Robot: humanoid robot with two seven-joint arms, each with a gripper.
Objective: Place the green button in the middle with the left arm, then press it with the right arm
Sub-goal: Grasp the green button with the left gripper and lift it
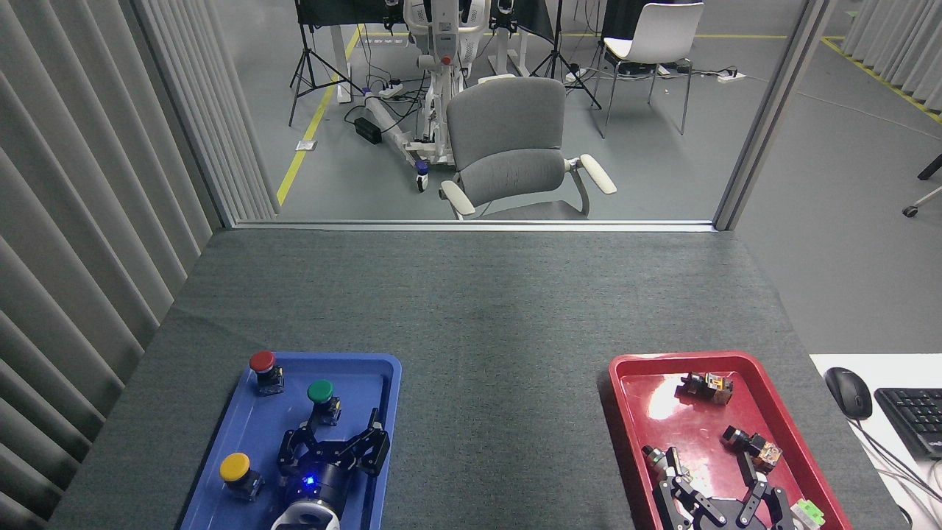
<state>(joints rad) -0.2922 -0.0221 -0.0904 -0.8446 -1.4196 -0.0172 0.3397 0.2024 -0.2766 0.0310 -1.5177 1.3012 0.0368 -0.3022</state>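
Two spread fingers of the left gripper hang open over the blue tray, empty, their tips just short of the green button, which stands upright at roughly 11 o'clock from them. Whether the left fingertip already touches the button's black base cannot be told from the head view. Neither step of the task looks done: the button sits inside the tray, between the red button at its 10 o'clock and the yellow button at its 7 o'clock, each well apart from it. The bare middle of the grey tabletop, at the button's 3 o'clock, holds nothing. Left to do, by this reading, are the grasp, the lift out over the tray rim, the setting down in the middle, and the press. At the lower edge, over the red tray, the right gripper waits with fingers parted and nothing between them, near small loose parts lying in that tray.
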